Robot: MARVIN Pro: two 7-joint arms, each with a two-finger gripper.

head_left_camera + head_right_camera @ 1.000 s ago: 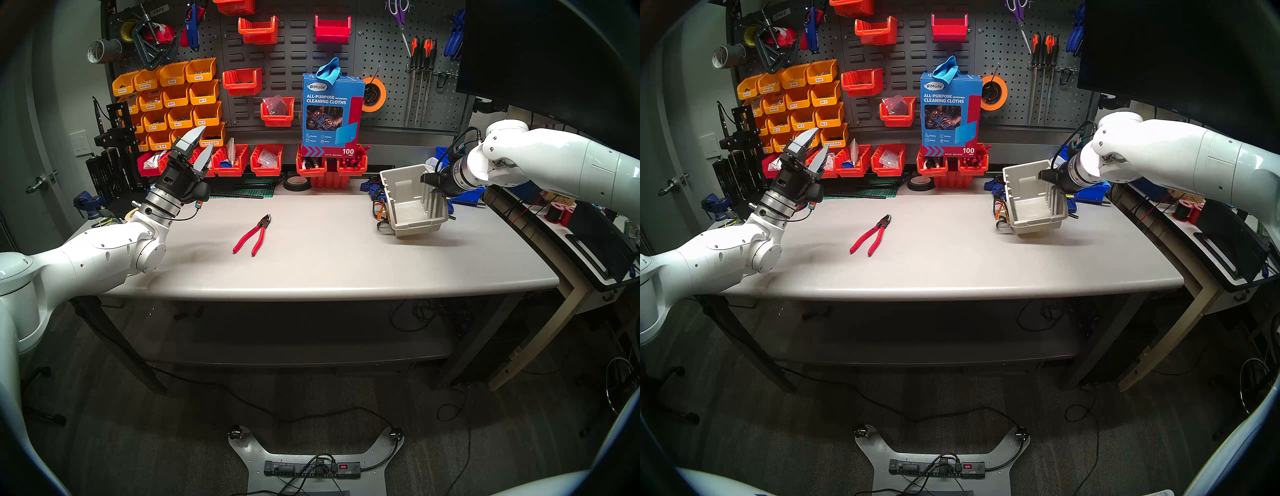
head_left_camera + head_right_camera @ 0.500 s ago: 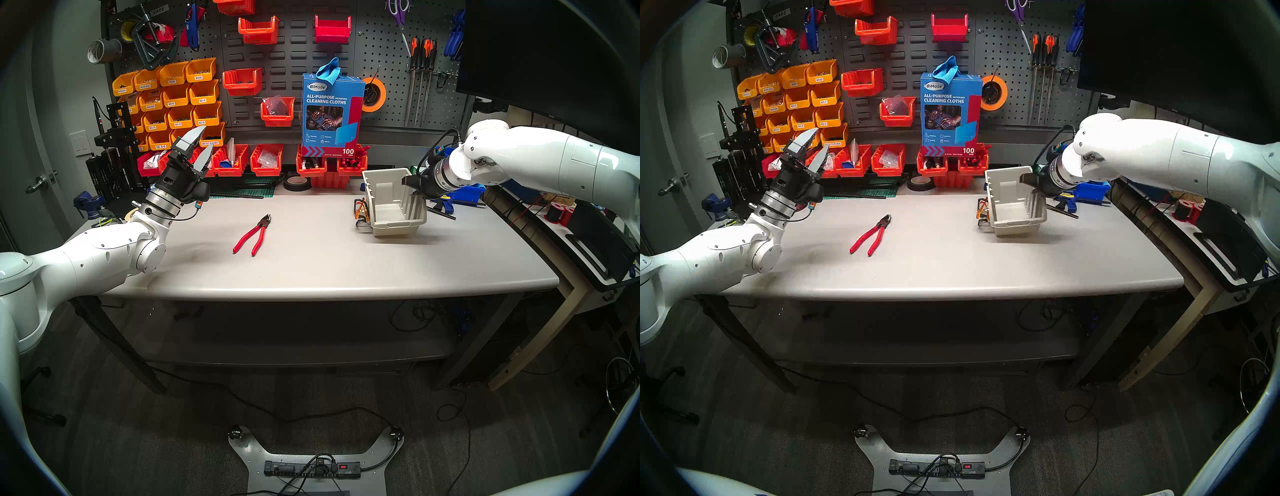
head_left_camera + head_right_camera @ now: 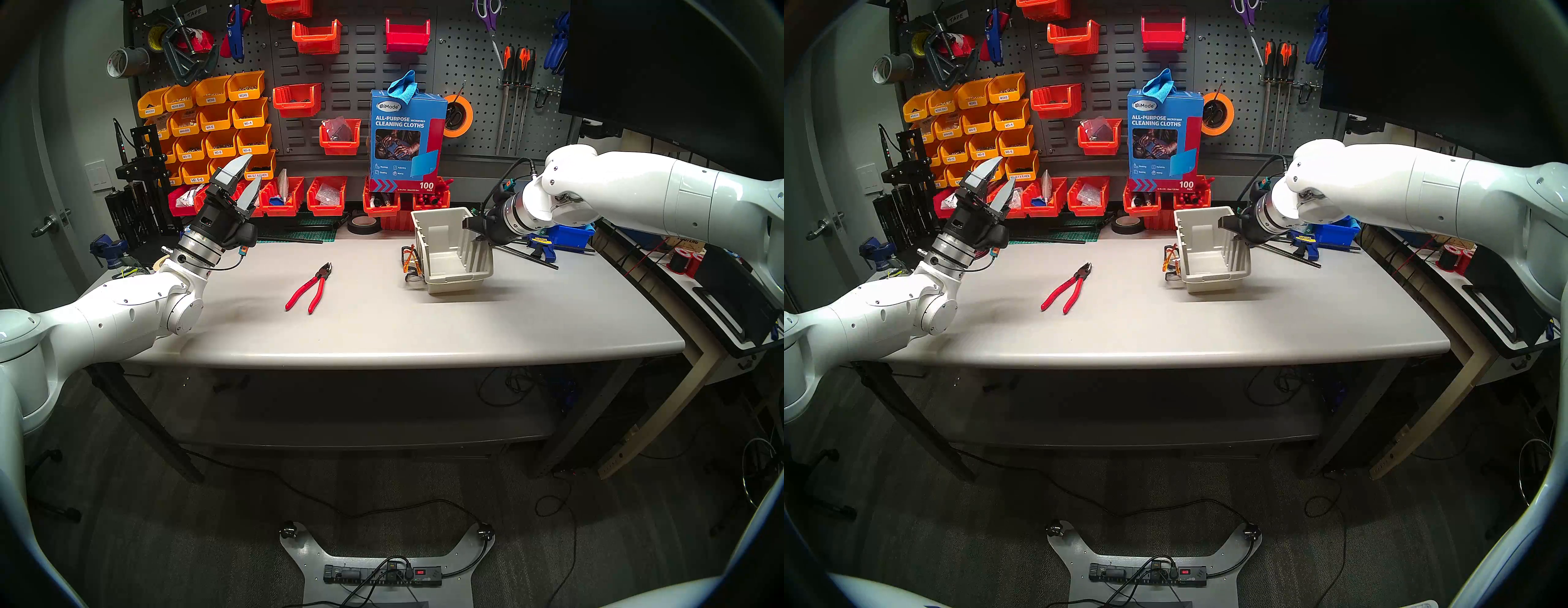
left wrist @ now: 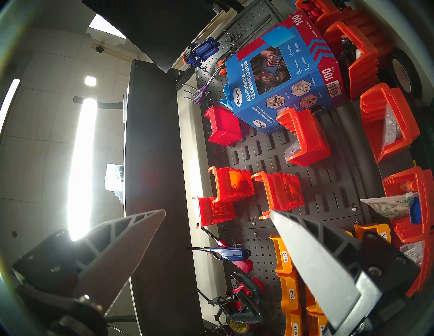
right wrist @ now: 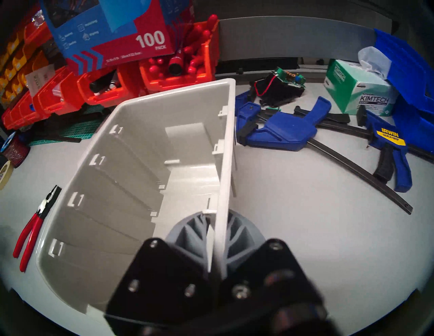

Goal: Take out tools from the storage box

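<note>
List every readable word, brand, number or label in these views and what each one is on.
"UiMade", "ALL-PURPOSE CLEANING CLOTHS", "100 PACK": tall blue cardboard cloth box.
"KIMTECH": green-and-white tissue box.
"IRWIN QUICK-GRIP": yellow label on blue plastic bar clamp.
"M3X6", "M3X8", "M3X8 BAD": labels on yellow plastic wall bins.
"TAPE": pegboard label.
Small print on the cloth box and most other bin labels: too small to read.

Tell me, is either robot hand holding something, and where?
The right gripper pinches the beige-grey plastic storage bin by the top rim of its side wall. The left gripper is open, holding nothing.
</note>
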